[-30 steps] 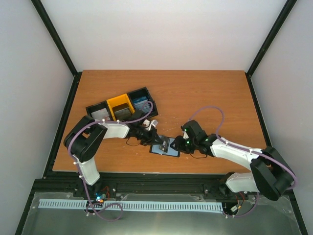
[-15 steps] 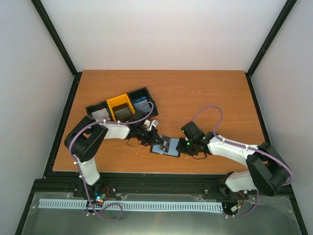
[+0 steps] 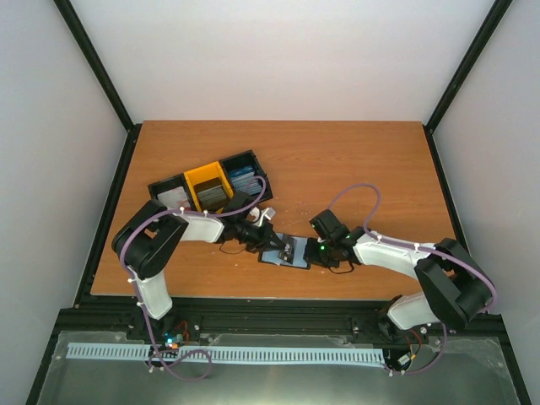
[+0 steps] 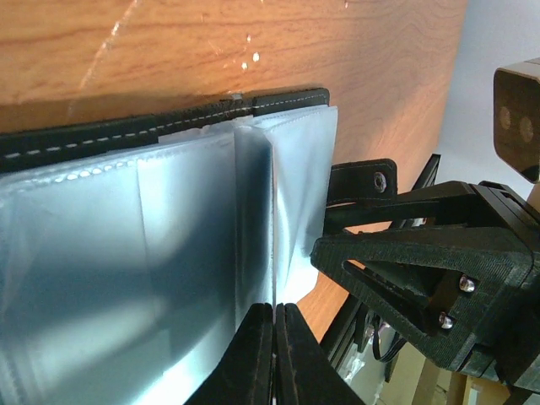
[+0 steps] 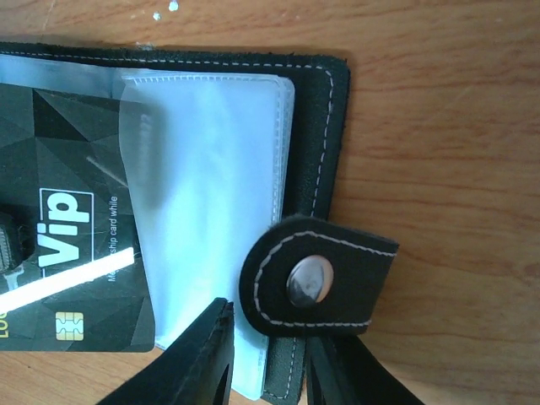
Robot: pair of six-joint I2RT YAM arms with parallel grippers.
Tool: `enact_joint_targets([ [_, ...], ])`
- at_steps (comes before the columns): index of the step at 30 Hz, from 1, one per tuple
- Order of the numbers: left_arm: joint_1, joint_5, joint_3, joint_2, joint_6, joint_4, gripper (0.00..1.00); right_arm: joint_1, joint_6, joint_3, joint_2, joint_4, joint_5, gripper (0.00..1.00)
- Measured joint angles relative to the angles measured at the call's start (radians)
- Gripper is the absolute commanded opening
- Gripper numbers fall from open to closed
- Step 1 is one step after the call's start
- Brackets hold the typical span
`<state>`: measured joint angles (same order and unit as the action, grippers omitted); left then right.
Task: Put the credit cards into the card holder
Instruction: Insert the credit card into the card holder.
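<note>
The black card holder lies open on the table near the front edge, its clear sleeves up. My left gripper is shut on the edge of a dark VIP card and holds it upright above the holder's stitched rim. My right gripper is open, its fingers straddling the holder's right edge just below the snap tab. The VIP card is not yet seated in a sleeve. More cards lie in the bins: white, grey, blue.
A row of black and yellow bins stands behind the left arm. The right gripper's black body shows close on the right in the left wrist view. The table's front edge is just below the holder.
The right arm has drawn in to the left and lower, bringing its gripper closer over the holder's right edge. The left gripper has barely moved and stays shut.
</note>
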<state>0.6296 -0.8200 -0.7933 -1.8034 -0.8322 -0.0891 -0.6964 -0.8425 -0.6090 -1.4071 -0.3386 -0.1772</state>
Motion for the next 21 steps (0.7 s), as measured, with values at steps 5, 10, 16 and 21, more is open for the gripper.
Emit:
enact_joint_targets([
  [5, 0.000, 0.000, 0.004, 0.000, -0.004, -0.002, 0.01, 0.000, 0.000, 0.000, -0.001, 0.003, -0.003, 0.24],
  [10, 0.001, 0.054, -0.001, 0.001, 0.041, 0.038, 0.01, 0.000, 0.000, 0.000, -0.001, 0.005, -0.003, 0.24],
  [16, 0.005, 0.111, -0.011, 0.016, 0.142, 0.064, 0.01, 0.000, 0.000, 0.001, -0.001, 0.006, -0.005, 0.24],
  [21, 0.006, 0.120, -0.018, 0.015, 0.180, 0.074, 0.01, 0.000, 0.000, 0.001, -0.001, 0.007, -0.006, 0.23],
])
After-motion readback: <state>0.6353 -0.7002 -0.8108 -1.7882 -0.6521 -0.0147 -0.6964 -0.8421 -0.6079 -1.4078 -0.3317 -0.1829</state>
